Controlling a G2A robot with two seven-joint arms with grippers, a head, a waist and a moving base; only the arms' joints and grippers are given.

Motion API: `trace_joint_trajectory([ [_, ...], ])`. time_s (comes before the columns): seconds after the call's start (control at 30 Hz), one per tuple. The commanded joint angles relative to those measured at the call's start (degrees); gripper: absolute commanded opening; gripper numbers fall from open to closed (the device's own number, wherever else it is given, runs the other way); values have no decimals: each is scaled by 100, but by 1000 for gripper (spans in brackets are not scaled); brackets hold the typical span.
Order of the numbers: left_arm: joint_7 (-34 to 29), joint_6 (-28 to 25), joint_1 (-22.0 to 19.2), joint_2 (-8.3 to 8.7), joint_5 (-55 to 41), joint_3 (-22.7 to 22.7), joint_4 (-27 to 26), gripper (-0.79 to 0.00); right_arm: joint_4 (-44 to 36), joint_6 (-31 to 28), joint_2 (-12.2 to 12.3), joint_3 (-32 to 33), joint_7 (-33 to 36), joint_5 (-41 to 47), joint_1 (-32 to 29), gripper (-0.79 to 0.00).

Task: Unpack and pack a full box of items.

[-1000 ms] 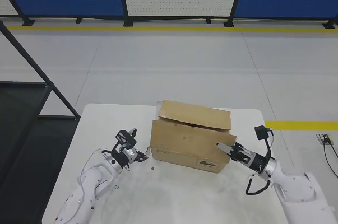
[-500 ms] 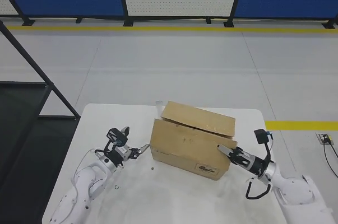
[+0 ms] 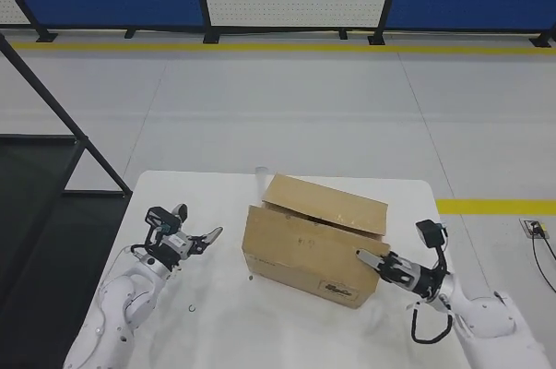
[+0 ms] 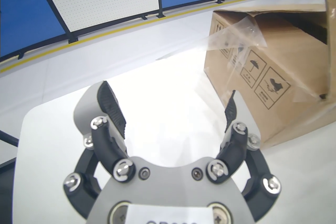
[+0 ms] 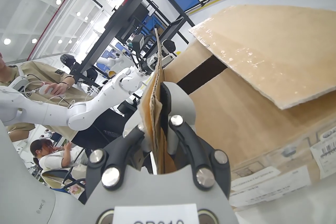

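Your left gripper (image 4: 170, 109) stands wide open and holds nothing. Its ribbed black pads (image 4: 111, 104) are well apart, and you see bare white counter (image 3: 259, 323) between them. It hangs over the left part of the counter, near the cardboard box (image 3: 305, 249) but clear of it, and points toward the box's left end. On that end a loose strip of clear tape (image 4: 236, 36) hangs from the top edge and crosses the printed handling symbols.

Your right gripper (image 5: 155, 99) is closed down narrow on a side flap (image 5: 157, 62) of the box. The flap's corrugated edge runs straight up between the two fingers, with one finger pressed on each face. In the top view this grip sits at the box's right end, on the near corner.

The box stands in the middle of the counter, turned a little so that its right end lies nearer to you than its left. Its top flap (image 3: 328, 203) covers the far side but does not lie flat. In the right wrist view it juts out over the right end, with a dark gap under it. White labels (image 5: 262, 185) are stuck low on the box wall just beside the held flap.
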Motion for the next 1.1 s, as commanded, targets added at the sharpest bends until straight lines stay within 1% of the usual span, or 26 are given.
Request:
trace_joint_trajectory([
  [0.0,0,16,8,7,-26,-33,59,0,29,-90,12,-45,62,74,18,-785],
  [0.17,31,23,23,24,-96,-104,192,0,112,-332,40,-203,272,399,77,-785],
  [0.5,65,51,52,59,-232,-246,273,0,82,-463,215,-776,142,705,255,-785],
  [0.63,52,73,81,71,-259,-279,245,0,155,-643,297,-1017,-38,667,371,-785],
  [0.8,30,96,126,85,-272,-307,224,0,286,-892,358,-1223,-288,359,557,-785],
  [1.07,2,116,167,94,-343,-313,206,0,290,-892,397,-1333,-289,145,787,-785],
])
